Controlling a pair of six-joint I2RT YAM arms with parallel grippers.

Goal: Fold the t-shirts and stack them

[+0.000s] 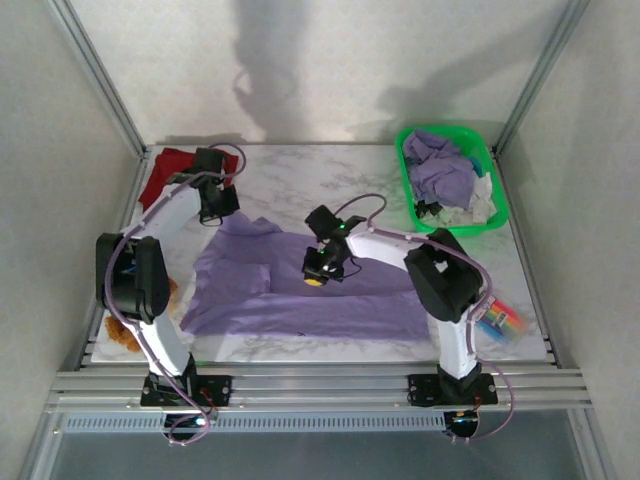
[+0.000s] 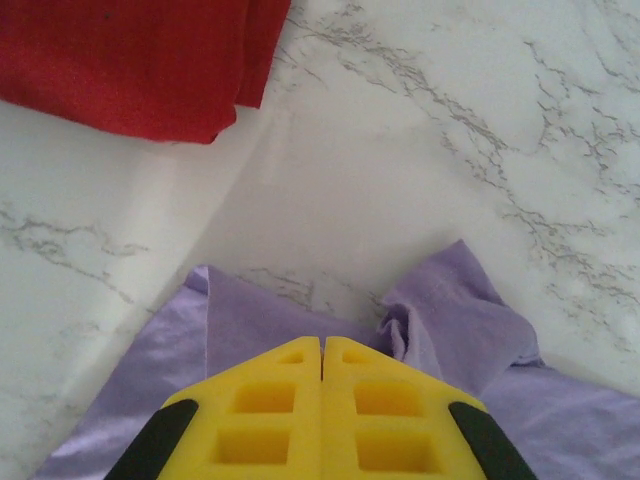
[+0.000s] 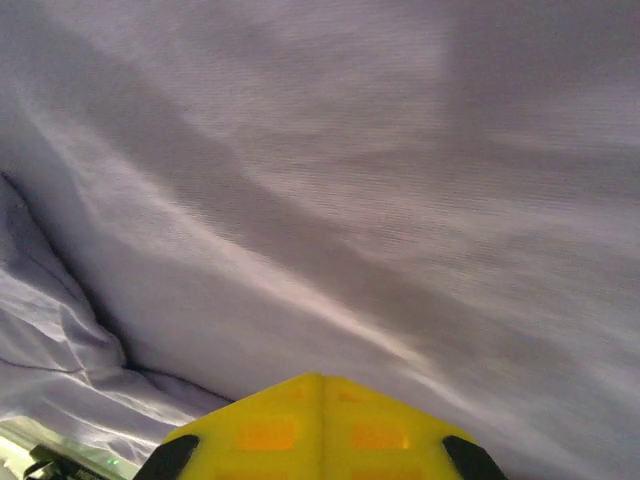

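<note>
Basket (image 1: 404, 170), overhead | red tee (image 2: 130, 60) edge, left wrist | lavender tee (image 3: 350, 200), right wrist

A lavender-purple cloth t-shirt (image 1: 300, 295) lies spread on the white marbled table (image 1: 300, 175), with the right gripper (image 1: 315, 278) at its middle and the left gripper (image 1: 217, 208) at its far-left corner. A dark red cloth t-shirt (image 1: 165, 172) lies beyond.

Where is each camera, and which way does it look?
Top external: above and behind, looking down at the table; both arms show.
Left wrist: on the left arm, looking past its left hand at the lavender t-shirt and red t-shirt.
Right wrist: on the right arm, close over the lavender t-shirt; right hand shows.
Shared: top and left wrist see the red t-shirt.
</note>
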